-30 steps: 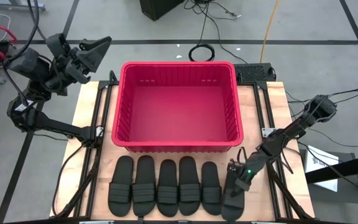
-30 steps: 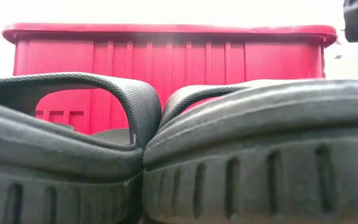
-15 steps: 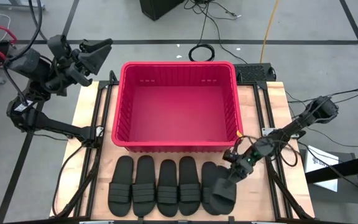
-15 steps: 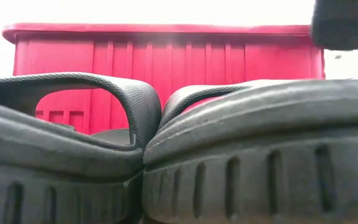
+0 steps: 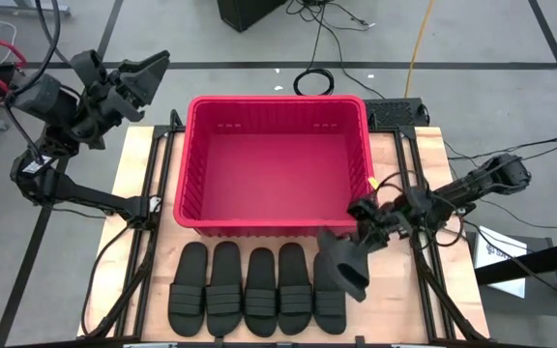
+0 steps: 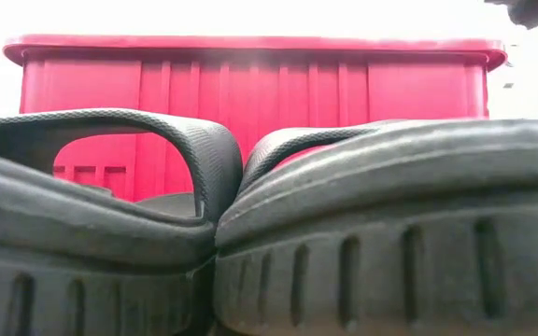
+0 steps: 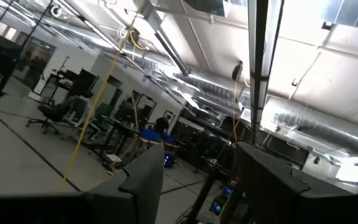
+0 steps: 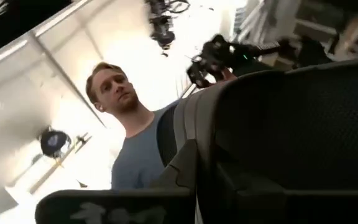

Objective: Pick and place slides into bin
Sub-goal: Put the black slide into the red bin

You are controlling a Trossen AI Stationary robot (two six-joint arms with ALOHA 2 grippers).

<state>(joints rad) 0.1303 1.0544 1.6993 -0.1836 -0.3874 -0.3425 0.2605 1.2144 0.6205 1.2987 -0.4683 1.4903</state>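
Black slide clamped in my right gripper, lifted off the table at the bin's near right corner.

My left gripper (image 5: 148,72) waits raised beyond the table's far left corner, fingers apart, holding nothing. Red bin (image 5: 277,227) sits mid-table; five slides (image 5: 259,290) lie in a row just in front of it. My right gripper (image 5: 364,224) has its fingers together on the sixth slide (image 5: 344,261), tilted above the row's right end.

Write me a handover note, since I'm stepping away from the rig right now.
Right gripper: shut on one slide, lifted just in front of the bin.
Left gripper: open, holding nothing, raised off the table's far left corner.
Five slides lie in a row in front of the bin.
Done: none binned; the bin is empty.
Left: drop this slide in, then the other five.
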